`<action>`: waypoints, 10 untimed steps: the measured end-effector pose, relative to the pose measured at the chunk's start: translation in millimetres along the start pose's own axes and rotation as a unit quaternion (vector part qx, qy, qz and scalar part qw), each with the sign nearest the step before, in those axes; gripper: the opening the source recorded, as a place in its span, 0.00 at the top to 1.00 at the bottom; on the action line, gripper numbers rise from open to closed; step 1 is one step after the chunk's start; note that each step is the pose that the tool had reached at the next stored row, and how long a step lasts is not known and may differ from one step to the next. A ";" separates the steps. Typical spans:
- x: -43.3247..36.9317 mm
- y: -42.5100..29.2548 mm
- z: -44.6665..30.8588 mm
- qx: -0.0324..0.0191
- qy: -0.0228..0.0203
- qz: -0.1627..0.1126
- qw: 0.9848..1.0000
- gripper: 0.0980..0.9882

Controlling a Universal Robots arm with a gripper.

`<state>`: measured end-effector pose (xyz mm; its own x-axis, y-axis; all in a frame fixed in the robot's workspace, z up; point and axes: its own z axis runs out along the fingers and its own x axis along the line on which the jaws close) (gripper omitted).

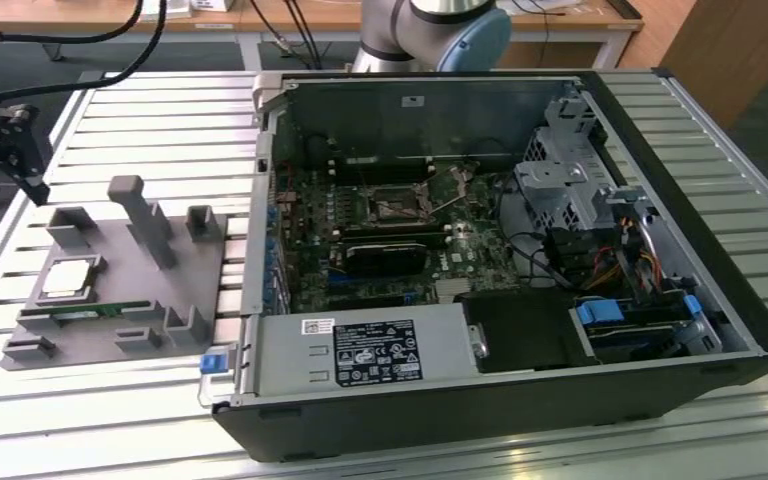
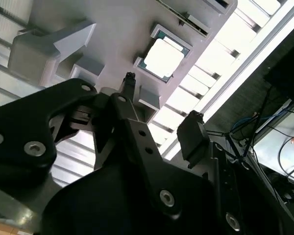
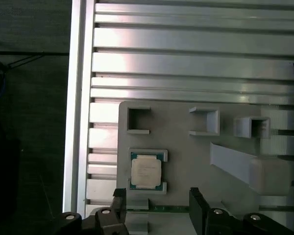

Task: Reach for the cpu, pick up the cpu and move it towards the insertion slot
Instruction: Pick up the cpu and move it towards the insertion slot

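Where the exterior view takes in the grey holder (image 1: pixel 117 285), the chip (image 1: pixel 71 278) lies flat in a pocket on it. The gripper (image 1: pixel 21 160) hangs apart from the chip, and the socket (image 1: pixel 395 208) sits inside the computer case (image 1: pixel 491 420) beside the holder. Second wrist view: chip (image 2: pixel 161 58) in the holder's pocket, gripper (image 2: pixel 161 105) spread wide, holding nothing. First wrist view: chip (image 3: pixel 146 171) near the parted fingertips (image 3: pixel 118 196).
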<state>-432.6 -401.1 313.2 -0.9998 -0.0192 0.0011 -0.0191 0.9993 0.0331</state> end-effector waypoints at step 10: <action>0.1 -3.4 18.1 0.000 0.001 0.000 1.000 0.19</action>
<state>-432.6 -403.8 294.9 -0.9998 -0.0191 0.0025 -0.0190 0.9993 0.0332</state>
